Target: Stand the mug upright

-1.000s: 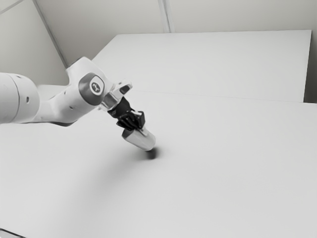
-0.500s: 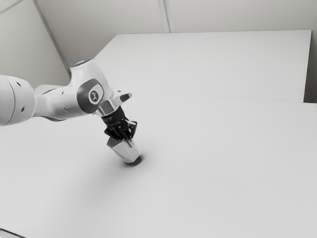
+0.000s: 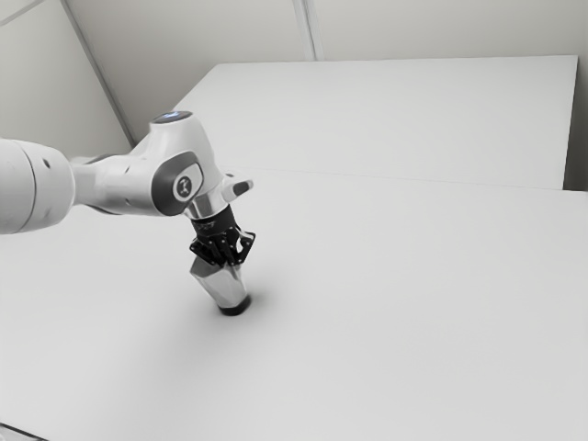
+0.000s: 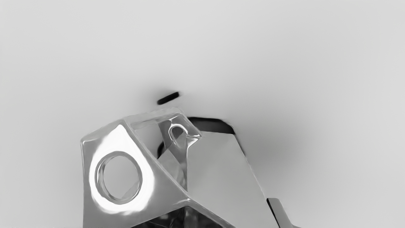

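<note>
While pale walls (image 3: 441, 28) back the white table (image 3: 413, 303), the pincer (image 3: 230, 264) is closed on a tilted mug (image 3: 223, 288).

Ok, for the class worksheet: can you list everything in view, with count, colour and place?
mug: one, silver-grey, tilted over the table
table: one, white, beneath the mug
flat surface: one, white, beyond the table
walls: two, pale grey, behind
dark-edged thing: one, exterior view's lower left corner, too cut off to name
arm: one, white and grey, from the exterior view's left
jaws: one pair, black, shut on the mug's upper end
</note>
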Controlling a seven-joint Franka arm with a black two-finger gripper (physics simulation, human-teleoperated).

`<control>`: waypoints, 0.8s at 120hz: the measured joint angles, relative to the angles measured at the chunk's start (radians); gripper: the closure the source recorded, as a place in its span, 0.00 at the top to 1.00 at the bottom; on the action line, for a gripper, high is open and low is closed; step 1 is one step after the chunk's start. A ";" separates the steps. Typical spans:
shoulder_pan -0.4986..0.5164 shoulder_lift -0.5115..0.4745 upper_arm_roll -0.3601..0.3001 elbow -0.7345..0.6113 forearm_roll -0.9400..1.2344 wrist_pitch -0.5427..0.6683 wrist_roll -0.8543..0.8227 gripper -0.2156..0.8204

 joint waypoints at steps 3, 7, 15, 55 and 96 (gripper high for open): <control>0.000 0.001 0.000 0.002 0.008 -0.003 -0.008 0.03; -0.001 0.002 0.000 0.004 0.018 -0.007 -0.019 0.03; 0.000 0.006 0.000 0.007 0.035 -0.015 -0.038 0.03; -0.017 0.031 0.000 0.012 0.080 -0.039 -0.118 0.03; -0.016 0.050 0.000 0.009 0.079 -0.043 -0.170 0.14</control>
